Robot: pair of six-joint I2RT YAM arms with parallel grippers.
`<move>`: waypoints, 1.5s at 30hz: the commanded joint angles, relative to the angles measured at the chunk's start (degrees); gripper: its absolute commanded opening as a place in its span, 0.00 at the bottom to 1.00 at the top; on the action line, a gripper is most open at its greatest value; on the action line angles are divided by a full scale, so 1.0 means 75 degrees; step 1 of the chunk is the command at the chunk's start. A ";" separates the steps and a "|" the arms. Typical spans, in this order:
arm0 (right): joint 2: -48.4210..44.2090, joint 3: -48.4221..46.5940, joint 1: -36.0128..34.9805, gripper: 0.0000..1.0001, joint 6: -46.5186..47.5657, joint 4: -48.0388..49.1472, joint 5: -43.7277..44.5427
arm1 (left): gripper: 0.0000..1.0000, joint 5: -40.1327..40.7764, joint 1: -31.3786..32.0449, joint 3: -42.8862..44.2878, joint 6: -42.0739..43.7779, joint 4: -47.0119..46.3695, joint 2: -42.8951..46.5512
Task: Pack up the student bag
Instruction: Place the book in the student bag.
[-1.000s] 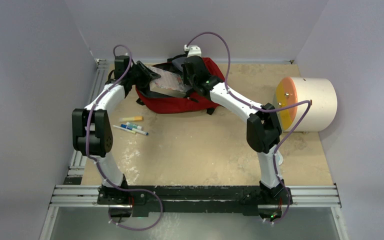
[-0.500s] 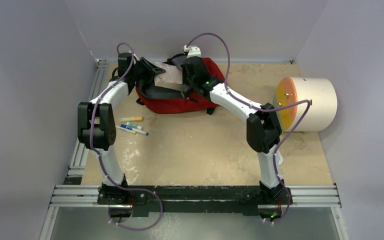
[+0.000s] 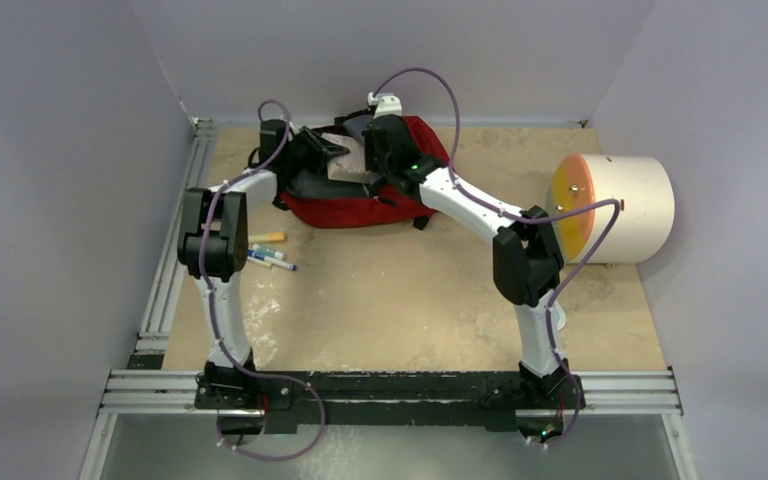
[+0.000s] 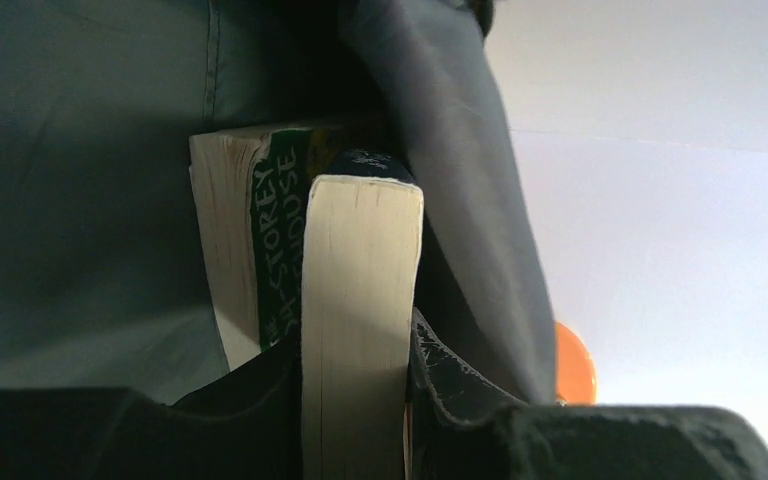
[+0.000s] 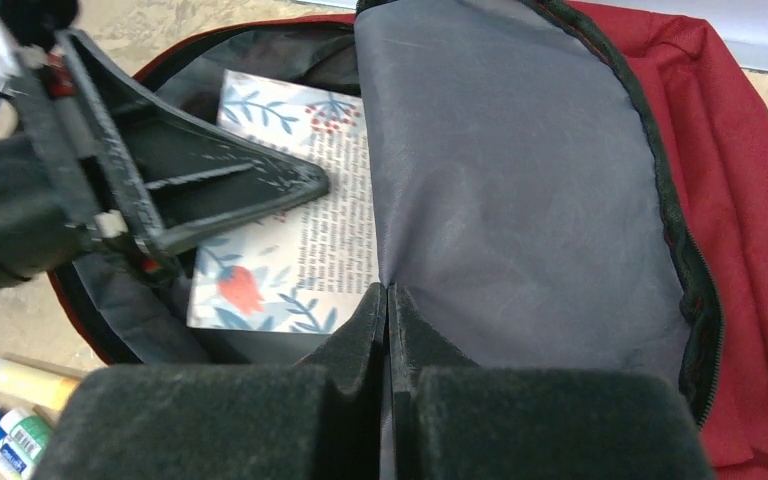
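Two holds: right gripper (image 5: 388, 292) pinched shut on the lining rim of the seemingly limp student bag (image 5: 750, 220), left gripper (image 4: 355, 400) clamping a stiff book (image 4: 360, 250).

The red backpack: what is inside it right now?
Inside the backpack: a floral-covered book clamped in the left gripper, next to a green-spined book. The grey lining hides anything deeper.

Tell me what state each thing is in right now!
student bag, open, lying flat.
left pincer, shut on the flowery book.
flowery book, gripped, inside the open bag.
green book, tucked inside the bag.
right pincer, shut on the bag's grey flap.
pens, lying loose beside the bag.
cream cylinder, lying on its side.
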State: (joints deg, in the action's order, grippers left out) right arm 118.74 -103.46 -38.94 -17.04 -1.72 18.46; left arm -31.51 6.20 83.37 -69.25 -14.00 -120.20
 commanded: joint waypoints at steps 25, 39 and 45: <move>-0.0539 0.0083 -0.0064 0.00 0.0136 0.0861 0.0011 | 0.00 0.0578 0.1173 0.3014 0.0257 -0.0468 -0.2537; -0.0557 0.0160 -0.0061 0.00 0.0118 0.0758 -0.0088 | 0.61 0.0891 0.1147 0.3257 0.1536 0.1359 -0.1998; -0.0610 0.0291 -0.0057 0.00 0.0112 0.0745 -0.0011 | 0.65 0.1036 0.0997 0.3366 0.2059 0.2227 -0.1514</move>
State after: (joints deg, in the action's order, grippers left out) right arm 118.72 -101.51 -38.98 -16.47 0.80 18.31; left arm -25.71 14.37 106.00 -59.53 -3.88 -137.67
